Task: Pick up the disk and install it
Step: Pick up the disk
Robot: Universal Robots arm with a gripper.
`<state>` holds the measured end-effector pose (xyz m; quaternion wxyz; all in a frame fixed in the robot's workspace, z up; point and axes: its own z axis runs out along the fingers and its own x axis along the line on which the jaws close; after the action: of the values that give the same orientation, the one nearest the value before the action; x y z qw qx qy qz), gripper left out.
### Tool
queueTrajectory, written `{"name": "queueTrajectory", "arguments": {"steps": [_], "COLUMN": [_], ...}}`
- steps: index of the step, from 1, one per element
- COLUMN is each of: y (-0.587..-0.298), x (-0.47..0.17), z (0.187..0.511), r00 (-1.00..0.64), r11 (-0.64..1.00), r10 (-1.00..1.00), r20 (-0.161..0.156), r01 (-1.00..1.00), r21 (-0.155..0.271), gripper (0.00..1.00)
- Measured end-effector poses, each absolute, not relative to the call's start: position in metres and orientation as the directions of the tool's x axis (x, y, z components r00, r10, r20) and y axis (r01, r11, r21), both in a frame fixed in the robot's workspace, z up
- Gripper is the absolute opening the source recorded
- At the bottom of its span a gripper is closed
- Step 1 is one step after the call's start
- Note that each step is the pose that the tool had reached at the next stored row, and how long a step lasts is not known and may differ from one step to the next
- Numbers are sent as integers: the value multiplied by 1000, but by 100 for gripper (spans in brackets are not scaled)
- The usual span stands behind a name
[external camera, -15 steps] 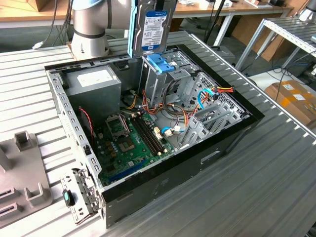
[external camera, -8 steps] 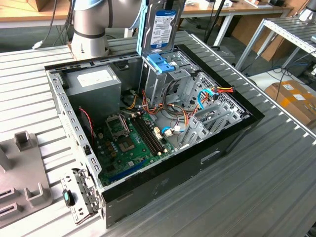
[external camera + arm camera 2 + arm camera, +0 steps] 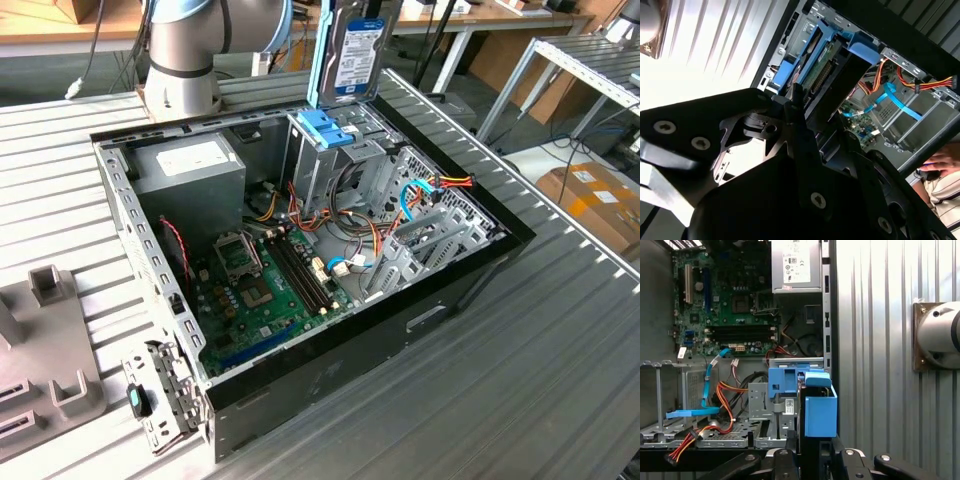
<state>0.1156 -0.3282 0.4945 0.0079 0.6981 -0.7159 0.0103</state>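
gripper (image 3: 812, 446) clamped on disk (image 3: 358, 50), upright, over cage (image 3: 325, 130)

We count: one disk (image 3: 357, 50), one computer case (image 3: 400, 330) lying open, one power-supply box (image 3: 190, 170), one motherboard (image 3: 265, 290), one blue-topped cage (image 3: 322, 128), one robot arm (image 3: 185, 45), several cardboard boxes (image 3: 590, 200), one person's hand (image 3: 946, 162).

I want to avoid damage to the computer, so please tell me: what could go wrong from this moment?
1. The gripper holds the disk upright above the drive cage; if misaligned, its blue frame may catch on the cage's blue top.
2. Orange and red wires lie beside the cage and might get pinched.
3. A person's hand rests near the case.
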Motion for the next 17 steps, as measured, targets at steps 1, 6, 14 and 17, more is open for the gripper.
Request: {"name": "queueTrajectory", "arguments": {"steps": [1,6,14,17], "y": [-329,-344,-374,-386], "x": [116,116,118,118], "z": [495,494,495,495], "r00": [-25,-25,-25,-25], "r11": [25,25,25,25], "r10": [-999,-999,-999,-999], "r20": [26,26,26,26], "r01": [-1000,-1000,-1000,-1000], "r21": [-4,-4,-4,-4], "gripper": [35,35,35,35]}}
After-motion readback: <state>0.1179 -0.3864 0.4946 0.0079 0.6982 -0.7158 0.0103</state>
